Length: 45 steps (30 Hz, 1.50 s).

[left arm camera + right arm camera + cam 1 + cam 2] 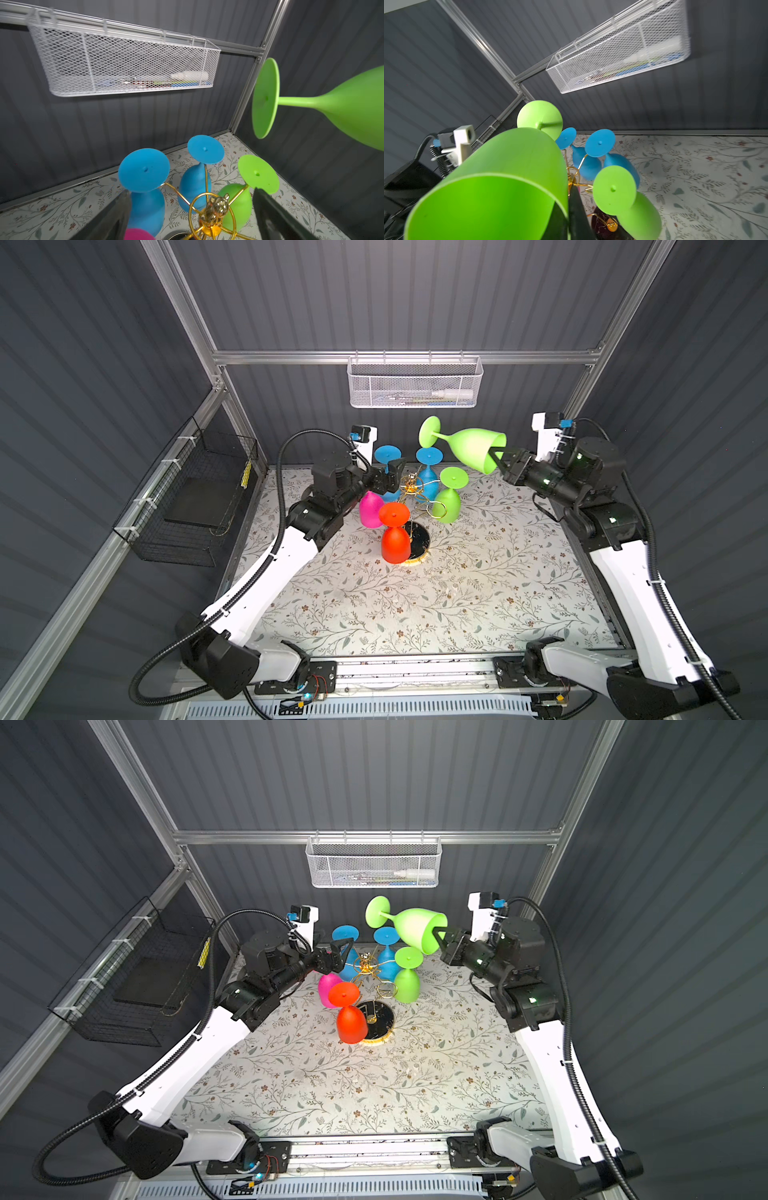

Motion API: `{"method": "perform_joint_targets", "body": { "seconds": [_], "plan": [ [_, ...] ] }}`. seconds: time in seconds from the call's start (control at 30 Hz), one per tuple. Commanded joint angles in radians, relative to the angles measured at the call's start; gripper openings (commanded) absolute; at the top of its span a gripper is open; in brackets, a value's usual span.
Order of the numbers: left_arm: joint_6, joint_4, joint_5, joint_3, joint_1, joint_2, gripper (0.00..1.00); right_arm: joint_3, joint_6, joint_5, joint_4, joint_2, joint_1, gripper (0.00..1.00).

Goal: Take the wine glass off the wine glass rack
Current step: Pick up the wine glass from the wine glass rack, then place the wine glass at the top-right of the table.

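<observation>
- Top views both show the table (457, 605), covered with a leaf-and-flower cloth, filling the floor of the grey-walled cell.
- The left arm (266, 572) and right arm (623, 572) reach in from the near corners toward the back of the table.
- A black wire basket (195, 506) hangs on the wall on the left arm's side.
- A white mesh basket (374, 385) hangs on the back rail, with a white bottle and some small things lying in it.
- The wine glass rack (411, 485) stands near the back middle of the table on its round black base (419, 537).
- The green wine glass (469, 445) is off the rack, lying sideways in the air above and behind it, its foot pointing toward the left arm's side.
- Five glasses hang upside down on the rack: a red glass (395, 543), a pink glass (370, 510), two blue glasses (428, 481) and a second green glass (449, 502).
- One gold ring (436, 510) on the rack holds nothing.
- The right claw (496, 458) is clenched on the rim of the green wine glass, one finger (575, 207) outside the bowl, the other inside.
- The left claw (395, 475) is released, its fingers (276, 214) spread wide beside the top of the rack, gripping nothing.
</observation>
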Motion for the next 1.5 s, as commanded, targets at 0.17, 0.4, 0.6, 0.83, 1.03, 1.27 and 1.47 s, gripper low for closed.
{"method": "perform_joint_targets", "body": {
  "seconds": [0.17, 0.4, 0.6, 0.83, 1.03, 1.27, 1.47],
  "plan": [
    [0.125, -0.102, -0.206, -0.031, 0.041, -0.113, 1.0, 0.087, -0.176, 0.212, -0.314, -0.079, -0.154, 0.0],
    [0.112, -0.14, -0.205, -0.086, 0.197, -0.174, 1.0, 0.078, -0.264, 0.355, -0.472, -0.085, -0.172, 0.0],
    [0.006, -0.102, -0.096, -0.152, 0.334, -0.183, 1.0, 0.084, -0.316, 0.443, -0.538, -0.042, -0.17, 0.0],
    [-0.042, 0.027, -0.09, -0.295, 0.402, -0.174, 1.0, 0.089, -0.343, 0.501, -0.567, 0.086, -0.123, 0.0],
    [-0.031, 0.144, -0.073, -0.396, 0.426, -0.193, 1.0, 0.142, -0.364, 0.524, -0.596, 0.191, -0.102, 0.0],
    [-0.024, 0.17, -0.072, -0.448, 0.427, -0.205, 1.0, 0.252, -0.377, 0.535, -0.609, 0.342, -0.071, 0.0],
    [-0.004, 0.156, -0.041, -0.459, 0.427, -0.23, 1.0, 0.361, -0.391, 0.518, -0.638, 0.486, -0.063, 0.0]
  ]
}}
